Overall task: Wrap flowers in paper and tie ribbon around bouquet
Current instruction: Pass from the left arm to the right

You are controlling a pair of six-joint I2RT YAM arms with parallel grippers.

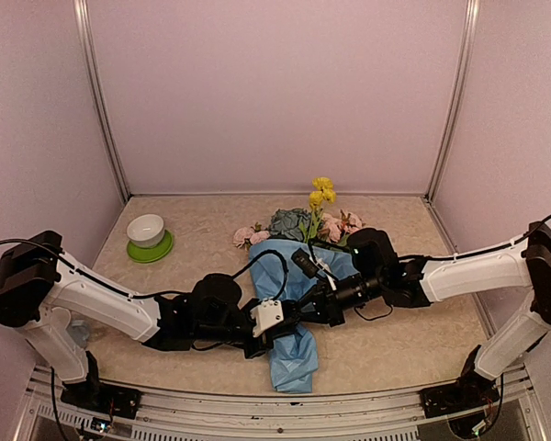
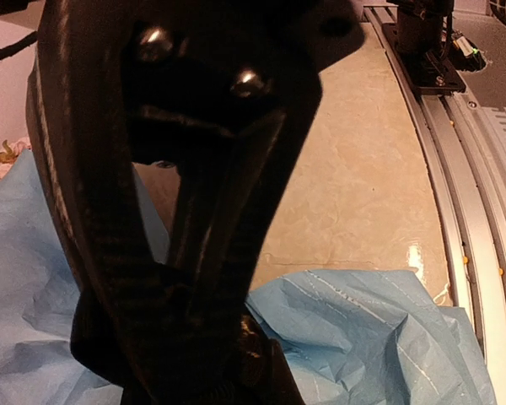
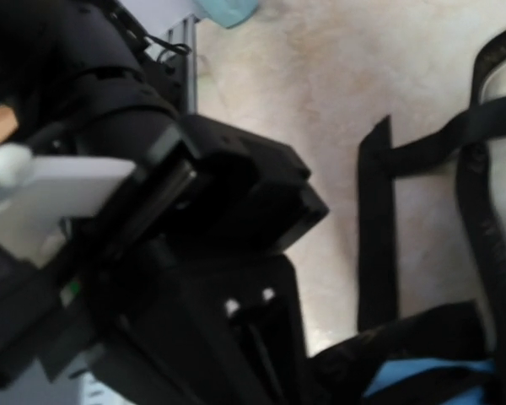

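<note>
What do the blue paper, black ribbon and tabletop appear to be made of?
The paper looks like thin matte tissue, sharply creased. The ribbon seems to be flat woven fabric, looping limply. The tabletop is smooth and marble-patterned, probably laminate, with glossy glare.

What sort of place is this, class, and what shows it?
Probably a robot test booth: plain pale-pink panel walls on metal corner posts, two white-and-black robot arms bolted along a beige marbled tabletop, and staged artificial flowers.
</note>
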